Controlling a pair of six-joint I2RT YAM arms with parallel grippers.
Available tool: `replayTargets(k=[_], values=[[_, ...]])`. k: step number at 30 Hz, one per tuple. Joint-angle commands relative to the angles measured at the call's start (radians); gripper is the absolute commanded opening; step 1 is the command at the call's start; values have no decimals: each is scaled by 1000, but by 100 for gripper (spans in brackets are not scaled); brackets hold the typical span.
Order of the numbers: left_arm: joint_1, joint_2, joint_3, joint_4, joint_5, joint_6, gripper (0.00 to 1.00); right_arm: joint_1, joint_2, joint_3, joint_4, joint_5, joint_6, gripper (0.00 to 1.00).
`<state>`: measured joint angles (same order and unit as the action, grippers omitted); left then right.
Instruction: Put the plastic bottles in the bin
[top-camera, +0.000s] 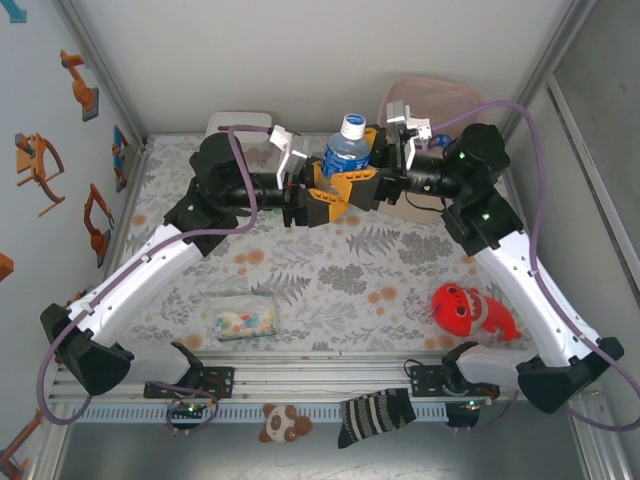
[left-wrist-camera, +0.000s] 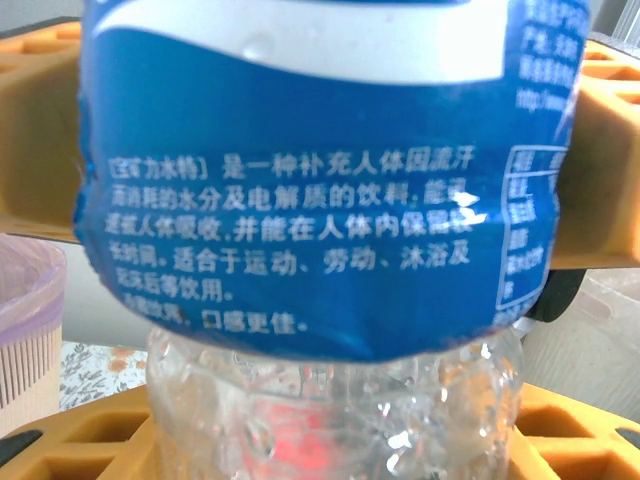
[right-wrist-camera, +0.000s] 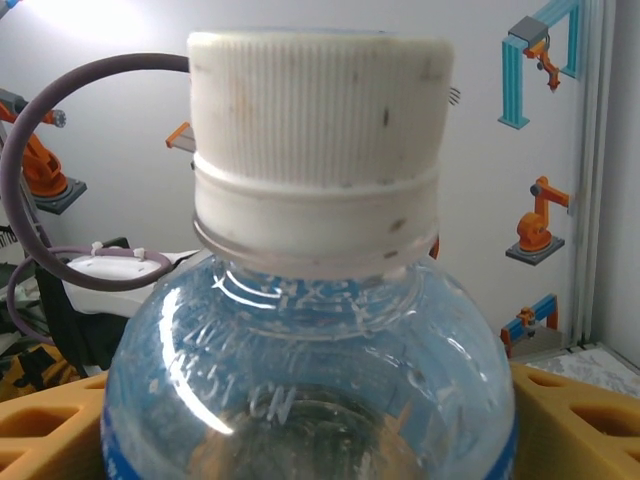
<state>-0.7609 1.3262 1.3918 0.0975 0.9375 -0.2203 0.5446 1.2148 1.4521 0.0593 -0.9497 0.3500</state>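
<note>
Clear plastic bottle with a blue label is held upright near the far edge of the worktop. Jaws of the left gripper are clamped on it. The right gripper straddles it, and whether its jaws grip cannot be told. Transfer to the bin, far right corner, is not yet done.

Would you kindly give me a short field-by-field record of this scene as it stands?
held item: blue-labelled plastic bottle, white cap up, between the two arms
left gripper: fingers shut on the bottle's clear lower part
right gripper: fingers flank the bottle; grip unclear
bin: far right, behind the right arm
on the table: clear packet of coloured pieces, red toy, white tissue box at the far left
</note>
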Motion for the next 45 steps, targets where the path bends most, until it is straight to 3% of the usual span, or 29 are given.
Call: replayTargets(k=[1,10,17,25,28,39,45], values=[[-7,-20,30,30,2,19,54,8,-14,23,-1,-4,-34,77],[-8,-24,29,34,-21,20,57,9,-15,39,-4,9,-37,64],[-7,-51,10,22,-79,39,74,9,-11,61,-35,88,-41,60],[-6,-137,-56,-125,-341,141,79,-23,37,149,-197,270,-97,57],[-5,-167,-91,-149,-394,148,79,-64,63,175,-224,345,-85,56],[-4,-248,-172,-245,-543,152,76,-284,240,239,-265,769,299,42],[-5,-286,-193,-313,-634,173,76,-323,360,270,-227,934,492,41]])
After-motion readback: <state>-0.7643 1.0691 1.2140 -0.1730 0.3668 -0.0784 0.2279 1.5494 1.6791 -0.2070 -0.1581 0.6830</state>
